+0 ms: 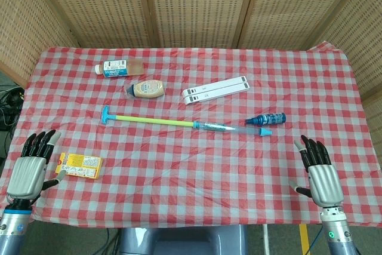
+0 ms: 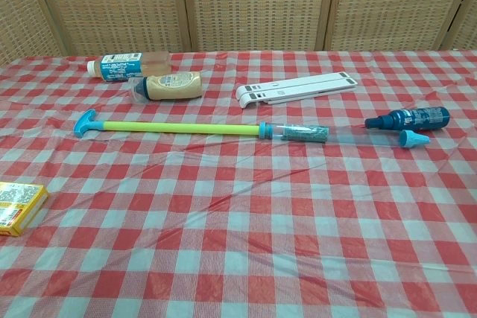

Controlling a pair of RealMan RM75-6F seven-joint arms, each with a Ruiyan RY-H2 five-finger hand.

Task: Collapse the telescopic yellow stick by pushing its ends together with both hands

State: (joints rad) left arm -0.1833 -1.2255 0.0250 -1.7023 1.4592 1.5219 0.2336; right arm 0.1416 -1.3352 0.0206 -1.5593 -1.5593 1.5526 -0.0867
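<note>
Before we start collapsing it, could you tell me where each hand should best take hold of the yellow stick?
The yellow stick lies extended, crosswise. Probably the left hand should grip the blue T-shaped end from the left, and the right hand the blue cap from the right, so both can push inward along its axis.

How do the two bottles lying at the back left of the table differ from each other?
The clear bottle has a white cap and a blue-and-white label; the tan squeeze bottle has a dark cap and a beige body. The clear bottle lies further back and is slimmer; the tan squeeze bottle lies closer to the yellow stick and is plumper. Both lie on their sides with caps pointing left, on the checked cloth.
</note>
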